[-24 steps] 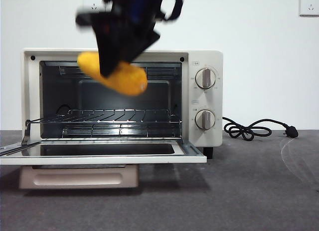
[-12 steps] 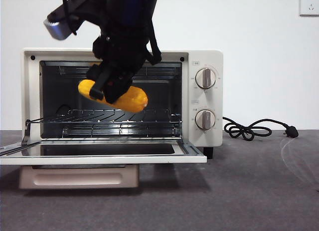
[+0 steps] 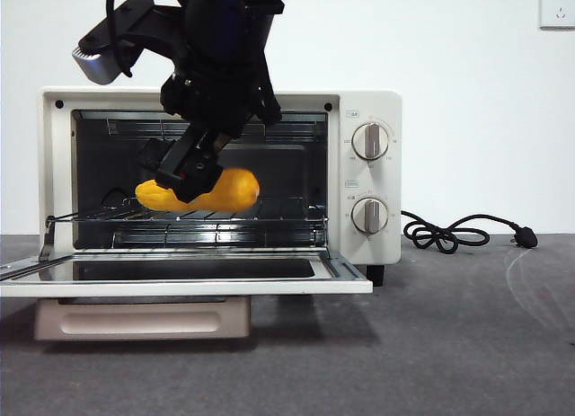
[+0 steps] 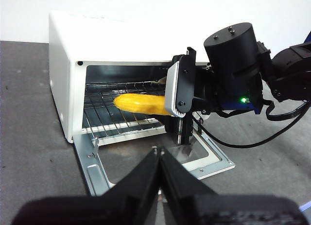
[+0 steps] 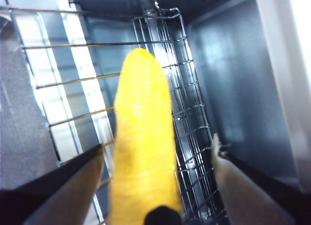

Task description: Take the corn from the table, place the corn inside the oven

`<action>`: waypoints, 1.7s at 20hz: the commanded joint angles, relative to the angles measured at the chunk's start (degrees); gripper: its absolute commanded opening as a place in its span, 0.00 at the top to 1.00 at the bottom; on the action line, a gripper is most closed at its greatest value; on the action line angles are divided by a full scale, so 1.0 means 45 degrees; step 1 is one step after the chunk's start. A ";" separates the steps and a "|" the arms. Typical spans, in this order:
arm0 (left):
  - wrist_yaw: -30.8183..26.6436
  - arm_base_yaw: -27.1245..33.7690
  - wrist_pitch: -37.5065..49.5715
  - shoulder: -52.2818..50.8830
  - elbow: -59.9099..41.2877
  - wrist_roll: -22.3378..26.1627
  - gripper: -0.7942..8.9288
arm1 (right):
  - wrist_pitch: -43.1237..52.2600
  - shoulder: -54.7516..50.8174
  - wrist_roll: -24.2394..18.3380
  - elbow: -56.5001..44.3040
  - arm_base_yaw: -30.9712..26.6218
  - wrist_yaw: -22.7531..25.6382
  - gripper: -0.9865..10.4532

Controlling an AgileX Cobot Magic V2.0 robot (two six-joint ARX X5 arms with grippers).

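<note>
- The dark grey matte table (image 3: 467, 344) carries the cream-white boxy toaster oven (image 3: 364, 193), whose door hangs open.
- The right gripper (image 5: 155, 162) reaches into the cavity with its jaws spread wider than the cob, a gap showing on one side.
- The left gripper (image 4: 159, 154) waits outside, jaws pressed together and empty.
- The stubby yellow-orange corn (image 3: 229, 190) lies on or just above the wire rack (image 3: 269, 209). A jaw brushing it on the way out could roll it off the rack's front edge.
</note>
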 commanded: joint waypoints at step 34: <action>0.0379 -0.0699 0.5076 0.6387 -0.0053 0.2555 0.93 | -0.9933 -0.6528 0.7946 0.0053 0.2234 -0.4503 0.92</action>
